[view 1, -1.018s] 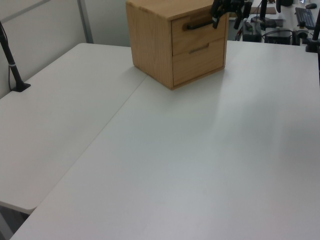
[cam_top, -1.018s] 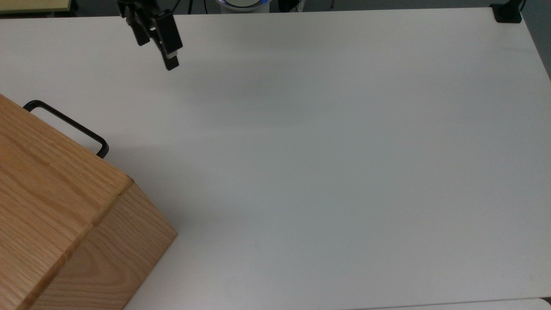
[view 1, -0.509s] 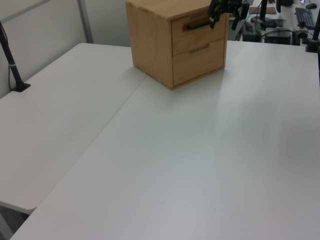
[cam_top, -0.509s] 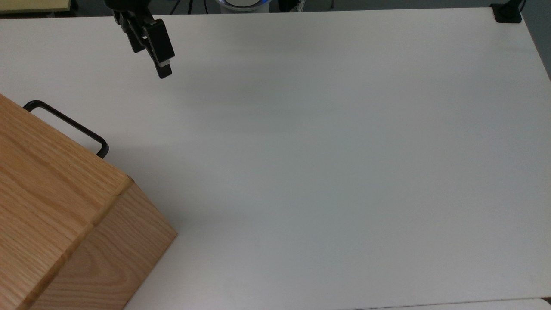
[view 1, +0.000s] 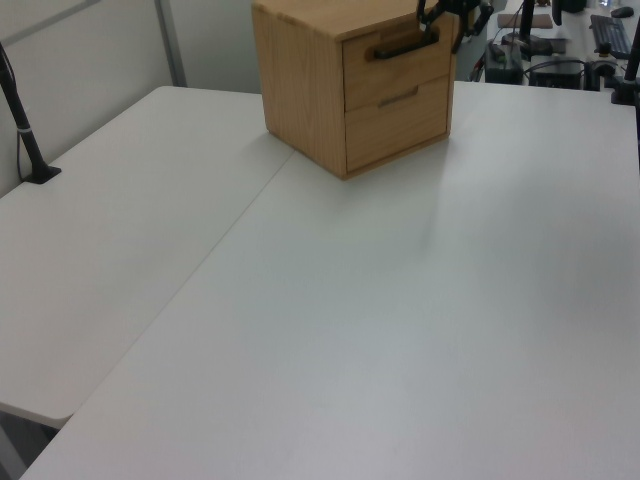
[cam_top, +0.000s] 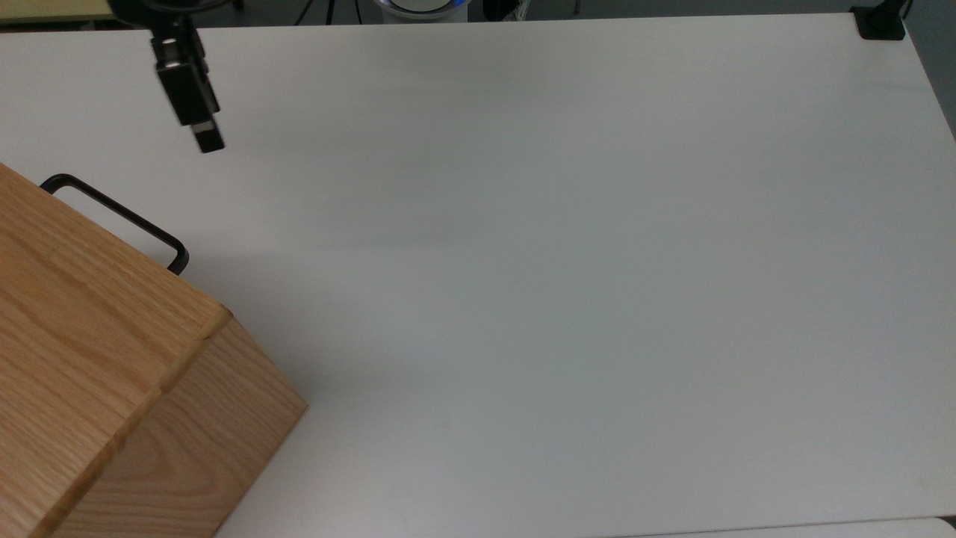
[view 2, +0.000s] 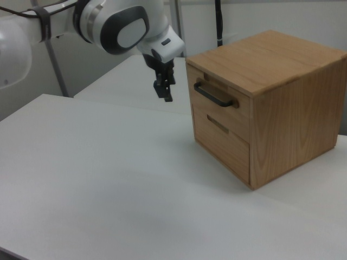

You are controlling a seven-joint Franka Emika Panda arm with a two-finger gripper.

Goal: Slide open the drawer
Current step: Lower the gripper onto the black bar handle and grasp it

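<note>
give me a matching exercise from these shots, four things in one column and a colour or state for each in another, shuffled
Things:
1. cabinet
2. bar handle
3. table
4. drawer

Colour or state:
A. thin and black
B. white, flat
C. fully shut, flush with the front
D. oak-grain box standing on the table

Pairs: 1-D, 2-A, 3-B, 4-C

The gripper hangs in the air beside the handle, not touching it.
</note>
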